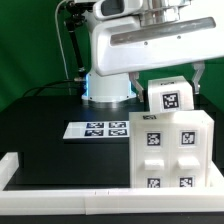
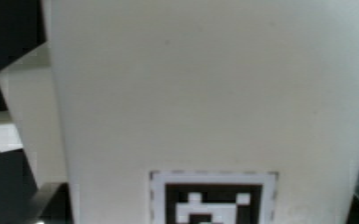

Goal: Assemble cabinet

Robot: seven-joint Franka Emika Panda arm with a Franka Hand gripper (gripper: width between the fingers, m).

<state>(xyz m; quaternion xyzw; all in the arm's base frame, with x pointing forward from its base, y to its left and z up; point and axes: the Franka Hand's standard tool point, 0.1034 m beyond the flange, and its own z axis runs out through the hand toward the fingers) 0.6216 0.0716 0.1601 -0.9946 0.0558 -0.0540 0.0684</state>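
The cabinet (image 1: pixel 172 150), a big white box with four tagged panels on its facing side, stands at the exterior view's right. A small white block with one tag (image 1: pixel 166 98) sits tilted just above the cabinet's top rear edge, directly under the hand. My gripper (image 1: pixel 170 80) is closed on this block from above, and its fingers show on both sides of it. In the wrist view the white block (image 2: pixel 211 100) fills nearly the whole picture, with its tag (image 2: pixel 215 200) at the edge, and the fingertips show at the bottom corners.
The marker board (image 1: pixel 98 129) lies flat on the black table to the cabinet's left. A white rail (image 1: pixel 60 178) runs along the table's front and left edges. The robot's white base (image 1: pixel 108 90) stands behind the board.
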